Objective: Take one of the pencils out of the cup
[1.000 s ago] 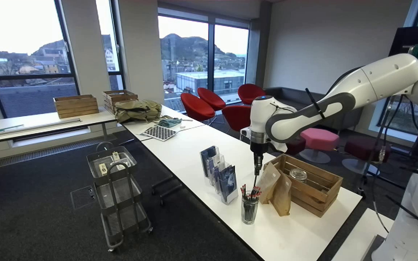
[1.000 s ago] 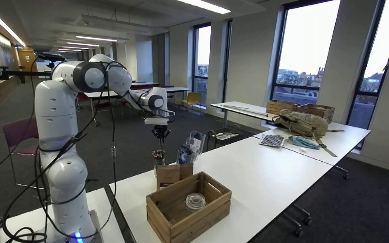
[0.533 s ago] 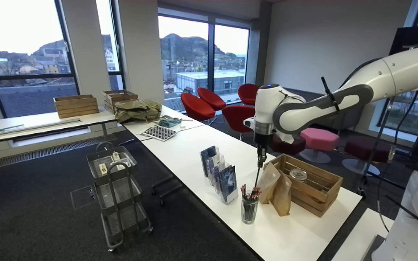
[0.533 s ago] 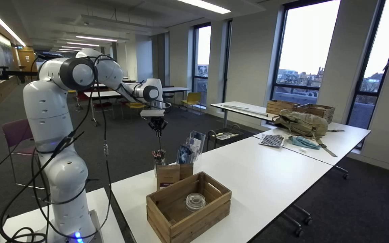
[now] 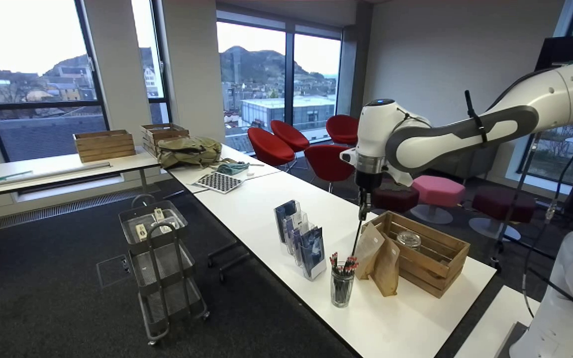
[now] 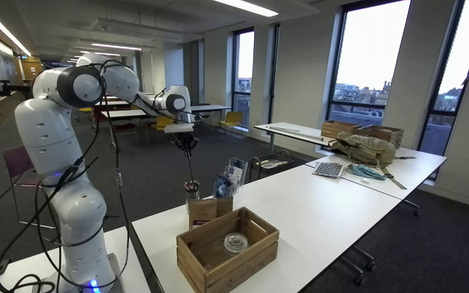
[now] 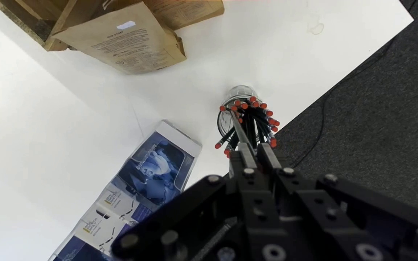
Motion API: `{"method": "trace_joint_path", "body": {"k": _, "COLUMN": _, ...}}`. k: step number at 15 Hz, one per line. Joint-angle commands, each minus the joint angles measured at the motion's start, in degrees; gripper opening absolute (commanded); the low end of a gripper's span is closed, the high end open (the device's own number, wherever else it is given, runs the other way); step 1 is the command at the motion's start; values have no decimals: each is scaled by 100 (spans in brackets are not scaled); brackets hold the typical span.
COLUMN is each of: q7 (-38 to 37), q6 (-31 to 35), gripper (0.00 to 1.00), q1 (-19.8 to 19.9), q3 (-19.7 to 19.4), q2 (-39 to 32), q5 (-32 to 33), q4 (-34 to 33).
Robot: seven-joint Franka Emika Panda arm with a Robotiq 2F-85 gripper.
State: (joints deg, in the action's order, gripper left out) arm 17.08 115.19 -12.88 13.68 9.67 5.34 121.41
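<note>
The cup [image 5: 341, 294] is clear glass and stands upright on the table. It holds a bunch of dark pencils [image 5: 344, 267] with red ends up; they also show in the wrist view [image 7: 269, 121]. My gripper [image 5: 362, 218] is above the cup, shut on one dark pencil [image 5: 357, 239] near its upper end. The held pencil hangs tilted, its lower end at the tops of the bunch; I cannot tell whether it is still inside the cup. The held pencil also shows between the fingertips in the wrist view [image 7: 240, 129]. A paper bag partly hides the cup in an exterior view [image 6: 193, 195].
Brown paper bags [image 5: 387, 271] stand close beside the cup. A wooden crate [image 5: 428, 276] with a glass jar [image 5: 409, 240] is behind them. Clear leaflet holders [image 5: 312, 251] stand on the cup's other side. The table edge [image 7: 343, 78] runs near the cup.
My gripper has risen and drawn back toward the robot's base, bringing the held pencil along. More of the pencil shows above the bunch, and it tilts more. The cup stays in place.
</note>
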Motion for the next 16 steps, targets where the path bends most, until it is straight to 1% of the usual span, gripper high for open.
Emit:
{"method": "trace_joint_path", "body": {"k": 1, "q7": -174, "q6": -245, "gripper": 2, "q1": -51, "q3": 9, "q2": 387, "q5": 181, "q4": 92}}
{"method": "trace_joint_path", "body": {"k": 4, "q7": -210, "q6": -256, "gripper": 2, "q1": -48, "q3": 18, "q2": 565, "q5": 217, "q4": 158}}
{"method": "trace_joint_path", "body": {"k": 7, "q7": -529, "q6": -447, "gripper": 2, "q1": 12, "q3": 70, "q2": 613, "q5": 561, "q4": 240}}
{"method": "trace_joint_path", "body": {"k": 9, "q7": -864, "q6": -983, "gripper": 2, "q1": 51, "q3": 91, "q2": 554, "q5": 819, "q4": 264}}
{"method": "trace_joint_path", "body": {"k": 11, "q7": -1071, "q6": -1459, "gripper": 2, "q1": 55, "q3": 51, "q2": 524, "q5": 870, "q4": 393}}
{"method": "trace_joint_path", "body": {"k": 16, "q7": -1469, "q6": -2119, "gripper": 2, "q1": 60, "q3": 5, "q2": 347, "q5": 832, "q4": 824}}
